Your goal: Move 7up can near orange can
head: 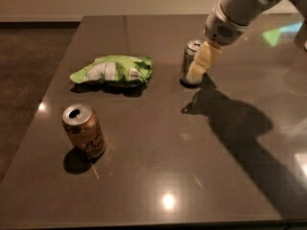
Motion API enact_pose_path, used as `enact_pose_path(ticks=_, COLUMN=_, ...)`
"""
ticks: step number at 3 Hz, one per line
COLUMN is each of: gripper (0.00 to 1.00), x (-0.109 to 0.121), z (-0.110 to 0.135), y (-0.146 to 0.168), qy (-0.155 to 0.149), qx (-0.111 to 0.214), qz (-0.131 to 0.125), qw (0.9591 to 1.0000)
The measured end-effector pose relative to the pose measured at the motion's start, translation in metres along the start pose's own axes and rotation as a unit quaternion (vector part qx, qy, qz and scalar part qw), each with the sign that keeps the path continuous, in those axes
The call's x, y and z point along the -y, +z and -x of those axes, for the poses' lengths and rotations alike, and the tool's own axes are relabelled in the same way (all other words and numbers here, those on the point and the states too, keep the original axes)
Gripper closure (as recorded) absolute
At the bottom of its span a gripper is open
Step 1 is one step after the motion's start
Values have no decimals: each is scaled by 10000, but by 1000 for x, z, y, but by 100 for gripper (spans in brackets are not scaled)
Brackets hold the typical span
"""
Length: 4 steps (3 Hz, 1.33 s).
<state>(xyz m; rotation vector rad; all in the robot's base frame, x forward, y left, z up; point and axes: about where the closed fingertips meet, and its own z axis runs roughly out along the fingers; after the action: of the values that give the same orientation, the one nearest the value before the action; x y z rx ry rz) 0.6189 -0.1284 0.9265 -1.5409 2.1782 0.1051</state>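
The 7up can [189, 60] stands upright at the back middle of the dark table [158, 166]; it is silvery with green markings. The orange can [85, 132] stands at the front left, orange-brown with dark cursive lettering and an open silver top. My gripper [198, 69] reaches in from the upper right and sits right at the 7up can's right side, covering part of it. The two cans are far apart.
A green crumpled chip bag [113, 70] lies at the back left, between the two cans. The arm's shadow [240, 128] falls across the right half of the table. The table's left edge borders dark carpet [24, 80].
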Motion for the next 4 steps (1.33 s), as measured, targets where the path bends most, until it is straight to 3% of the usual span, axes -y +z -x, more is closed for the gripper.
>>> enact_pose_path(ticks=1, gripper=0, x=11, z=5, y=16, qy=126, qx=79, qz=209, qw=9997)
enact_pose_path(ticks=2, gripper=15, x=14, z=8, y=24, qy=197, qx=139, qz=365, qw=9990)
enact_pose_path(ticks=4, gripper=62, x=8, z=8, y=21, qy=125, qx=296, qz=535, qw=9980)
